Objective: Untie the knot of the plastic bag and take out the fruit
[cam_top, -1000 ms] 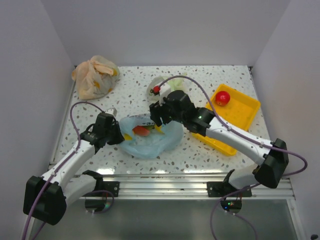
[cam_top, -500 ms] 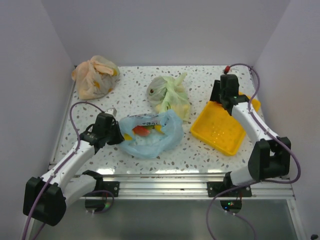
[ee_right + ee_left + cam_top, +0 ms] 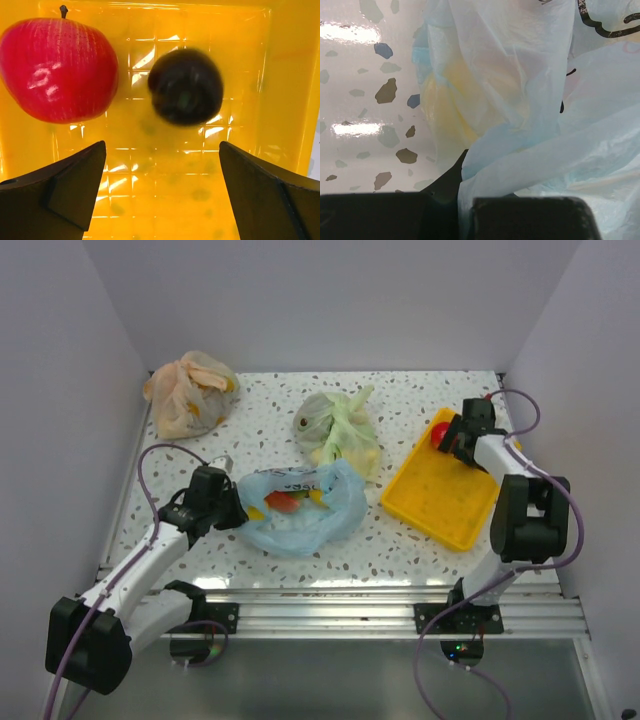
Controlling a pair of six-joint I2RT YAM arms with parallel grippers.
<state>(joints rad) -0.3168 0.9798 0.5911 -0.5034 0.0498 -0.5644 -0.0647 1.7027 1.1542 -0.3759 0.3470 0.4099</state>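
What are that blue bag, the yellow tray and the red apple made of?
The blue bag looks like thin, translucent plastic film: it crumples and yellow shows through. The yellow tray seems hard, glossy moulded plastic, with a grid floor and bright glints. The red apple is probably smooth toy plastic, given its sharp shine.

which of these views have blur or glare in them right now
Right wrist: the dark purple fruit is smeared by blur, the red apple sharp, glints on the yellow tray. Left wrist: white glare patches on the table, the plastic bag soft, very close. Top external: evenly lit, sharp.
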